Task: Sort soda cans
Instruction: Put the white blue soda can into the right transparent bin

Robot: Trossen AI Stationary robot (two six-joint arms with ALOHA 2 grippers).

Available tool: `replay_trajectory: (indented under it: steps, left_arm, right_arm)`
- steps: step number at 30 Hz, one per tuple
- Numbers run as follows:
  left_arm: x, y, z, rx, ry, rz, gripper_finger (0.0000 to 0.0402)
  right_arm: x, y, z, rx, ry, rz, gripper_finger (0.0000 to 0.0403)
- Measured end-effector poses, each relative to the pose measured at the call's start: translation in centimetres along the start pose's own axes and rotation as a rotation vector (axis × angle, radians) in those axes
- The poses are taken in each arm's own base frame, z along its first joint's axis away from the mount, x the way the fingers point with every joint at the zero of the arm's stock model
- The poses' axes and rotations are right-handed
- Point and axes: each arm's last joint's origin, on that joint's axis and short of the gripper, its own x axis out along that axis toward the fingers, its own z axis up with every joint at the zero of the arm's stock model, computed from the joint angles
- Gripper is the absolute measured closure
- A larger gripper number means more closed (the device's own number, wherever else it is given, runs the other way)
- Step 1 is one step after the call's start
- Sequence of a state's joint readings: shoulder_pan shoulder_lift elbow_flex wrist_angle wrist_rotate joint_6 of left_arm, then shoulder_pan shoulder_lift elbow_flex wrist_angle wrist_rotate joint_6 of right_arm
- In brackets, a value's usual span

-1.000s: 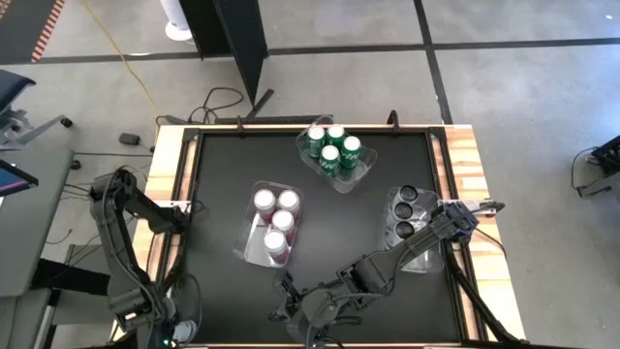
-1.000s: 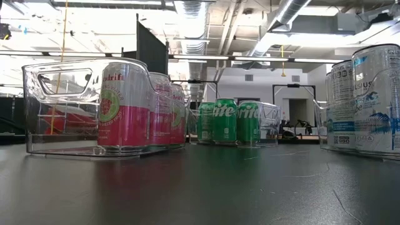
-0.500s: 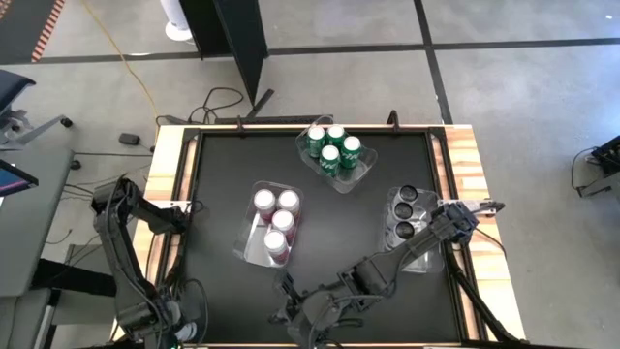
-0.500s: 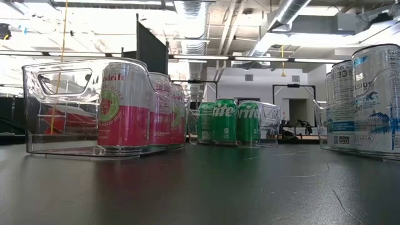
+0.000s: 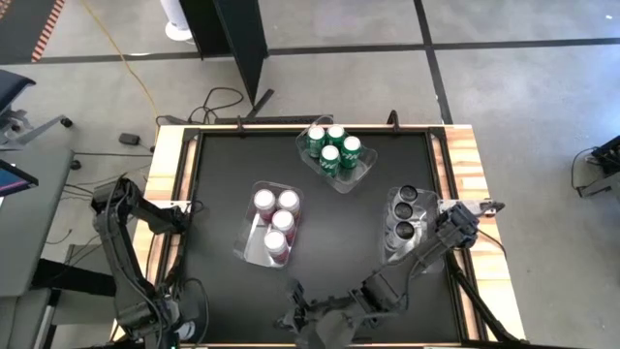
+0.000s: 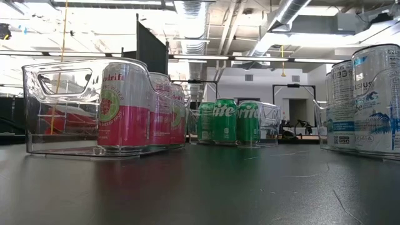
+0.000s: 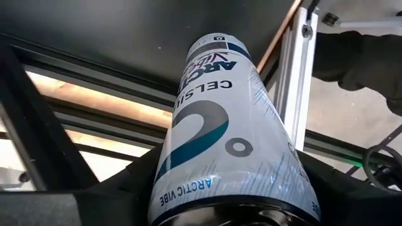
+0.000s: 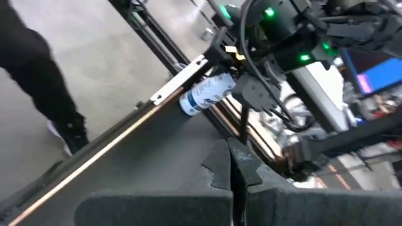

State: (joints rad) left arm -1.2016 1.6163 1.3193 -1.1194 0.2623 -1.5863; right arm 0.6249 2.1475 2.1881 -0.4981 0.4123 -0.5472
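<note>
My left jaws grasped a white can by its body near one end, lying sideways just off the bench edge at about 8 o'clock. My right jaws waited clenched and empty near 6 o'clock. I judged the can stiff if full but thin-walled, smooth and prone to slip, so a mid-body hold across its width with modest squeeze would have suited better than the rim.
</note>
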Motion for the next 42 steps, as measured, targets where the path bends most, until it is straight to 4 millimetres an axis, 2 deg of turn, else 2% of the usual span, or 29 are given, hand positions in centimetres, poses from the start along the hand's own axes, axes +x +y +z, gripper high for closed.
replay_trajectory:
  steps: [3, 8, 11, 15, 20, 25, 29, 34, 38, 40, 42]
  left_arm:
    - [-0.9, 0.5, 0.1, -0.025, -0.003, 0.032, 0.0159]
    - [-4.4, 1.4, 0.1, -0.048, -0.061, 0.154, 0.0159]
    - [-7.3, 1.6, 0.4, -0.019, -0.158, 0.169, 0.0159]
    - [-10.7, 1.6, 2.1, 0.056, -0.366, 0.076, 0.0159]
    - [-14.3, 2.4, 5.7, 0.120, -0.610, 0.097, 0.0159]
    - [-17.2, 3.7, 10.5, 0.177, -0.781, 0.147, 0.0159]
    - [-19.4, 4.2, 14.8, 0.254, -0.933, 0.102, 0.0159]
    - [-22.4, 5.5, 19.1, 0.364, -1.108, 0.014, 0.0159]
    - [-24.0, 7.2, 22.2, 0.401, -1.198, -0.023, 0.0159]
    - [-24.1, 8.1, 24.2, 0.399, -1.196, -0.021, 0.0159]
    - [-24.2, 8.9, 25.4, 0.419, -1.194, -0.046, 0.0159]
  right_arm:
    - [-0.7, 0.7, 0.7, 0.002, 0.018, -0.038, 0.0400]
    - [-1.9, 2.1, 1.3, 0.029, 0.073, -0.081, 0.0400]
    - [-2.3, 2.9, 1.5, 0.052, 0.094, -0.093, 0.0400]
    - [-3.0, 4.1, 1.7, 0.071, 0.128, -0.103, 0.0400]
    - [-4.1, 5.6, 1.9, 0.090, 0.175, -0.135, 0.0400]
    - [-5.4, 7.5, 2.5, 0.130, 0.178, -0.144, 0.0400]
    - [-6.8, 9.3, 3.0, 0.190, 0.171, -0.112, 0.0400]
    - [-8.6, 11.6, 3.4, 0.290, 0.181, -0.105, 0.0400]
    - [-10.0, 13.0, 3.4, 0.377, 0.193, -0.140, 0.0400]
    - [-10.7, 13.6, 3.4, 0.419, 0.198, -0.152, 0.0400]
    - [-11.3, 14.0, 3.2, 0.457, 0.207, -0.180, 0.0400]
